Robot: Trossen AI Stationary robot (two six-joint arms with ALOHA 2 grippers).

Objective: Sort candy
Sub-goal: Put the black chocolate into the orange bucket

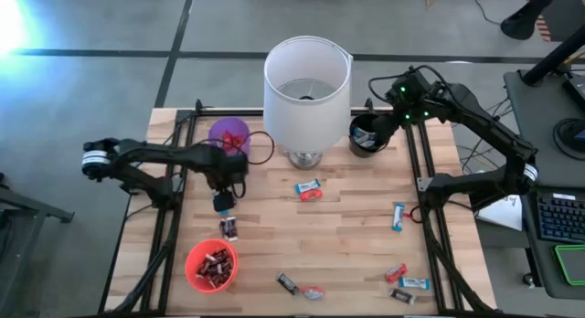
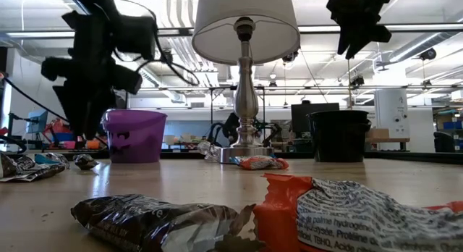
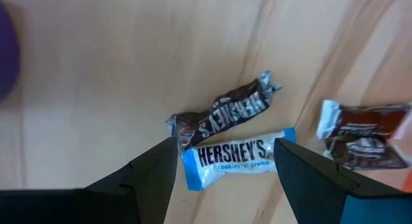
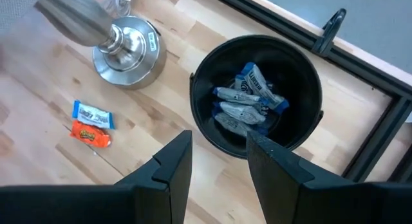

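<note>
Lampshade (image 1: 307, 80) is hiding the table's (image 1: 356, 236) far-edge middle; shiny candy (image 3: 233, 156) is lying under the spread left gripper (image 3: 225, 166); right gripper (image 4: 219, 156), fingers apart and empty, is hovering above the black cup (image 4: 206, 69).

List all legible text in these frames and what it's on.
"HERSHEY'S cookies 'n' creme": blue-and-white bar, left wrist view.
"HERSHEY'S": dark bar just beside it.
Brown wrapper nearby: print blurred.
"palme hydrogéné... TBHQ": orange wrapper, low view, partly readable.
Other candy print: too small.
</note>
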